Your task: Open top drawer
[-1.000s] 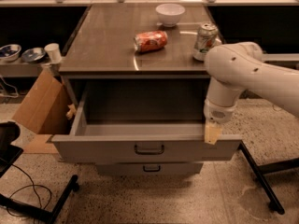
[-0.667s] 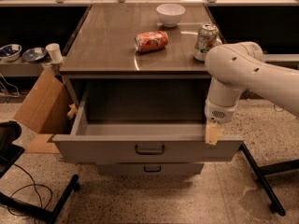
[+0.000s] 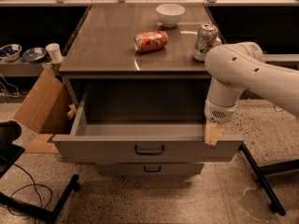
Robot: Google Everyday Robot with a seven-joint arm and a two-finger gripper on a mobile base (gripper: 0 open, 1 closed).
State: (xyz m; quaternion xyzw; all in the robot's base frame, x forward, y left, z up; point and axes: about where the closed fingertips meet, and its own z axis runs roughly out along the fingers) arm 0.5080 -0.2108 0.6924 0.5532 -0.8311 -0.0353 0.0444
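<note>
The top drawer [image 3: 105, 149] of the grey cabinet stands pulled far out. Its wide front panel carries a small dark bar handle [image 3: 149, 149] at the centre, and its deep grey box looks empty. My gripper [image 3: 213, 133] hangs down from the white arm [image 3: 243, 73] on the right. Its tan tip is at the top edge of the drawer front near the right end, well right of the handle. A shorter, narrower drawer front [image 3: 149, 168] with a like handle sits shut below.
On the cabinet top stand a white bowl [image 3: 170, 14] and an upright can [image 3: 205, 42], with a red can [image 3: 150, 41] lying on its side. A cardboard box [image 3: 39, 108] leans at the left. Black stand legs [image 3: 261, 181] are on the right and a black base [image 3: 28, 204] on the left.
</note>
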